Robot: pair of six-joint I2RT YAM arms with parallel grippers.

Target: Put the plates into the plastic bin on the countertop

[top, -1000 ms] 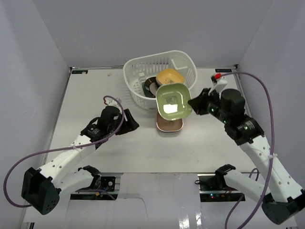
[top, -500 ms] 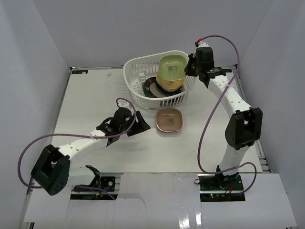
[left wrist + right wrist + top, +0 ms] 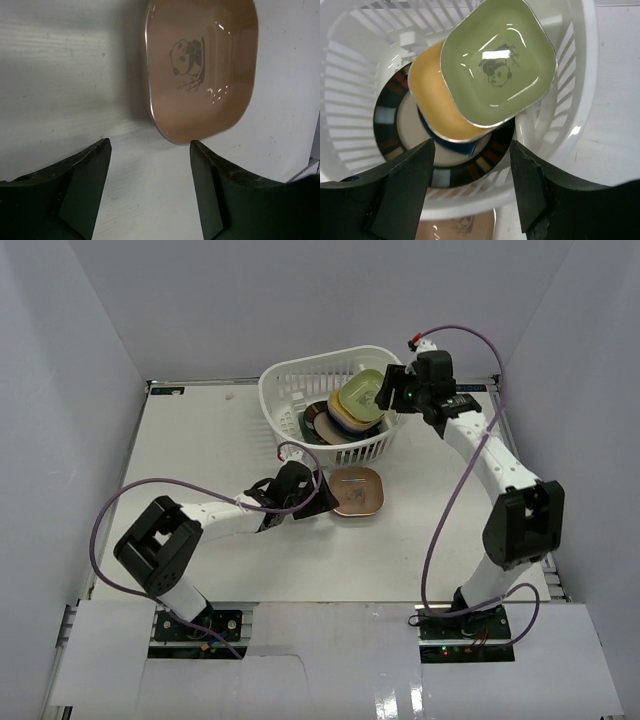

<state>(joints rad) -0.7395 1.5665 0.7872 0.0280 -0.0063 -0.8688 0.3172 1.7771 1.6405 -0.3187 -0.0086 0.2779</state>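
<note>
The plastic bin (image 3: 290, 390) stands at the back of the countertop (image 3: 200, 440). In it a green dish (image 3: 499, 67) lies tilted on a yellow dish (image 3: 437, 112), over a blue plate (image 3: 457, 146) and a dark-rimmed round plate (image 3: 387, 132). My right gripper (image 3: 388, 396) hovers open over the bin's right side, holding nothing. A brown panda dish (image 3: 200, 70) lies flat on the countertop in front of the bin. My left gripper (image 3: 149, 150) is open just short of the brown dish's near edge, with only bare table between its fingers.
White walls (image 3: 80, 360) close in the countertop on the left, back and right. The right arm's purple cable (image 3: 450, 490) loops over the table's right part. The left arm (image 3: 220, 510) lies low across the middle left.
The right gripper carried the green dish into the bin, opened and let it go; the dish now rests on the yellow one. The left gripper moved right, up to the brown dish.
</note>
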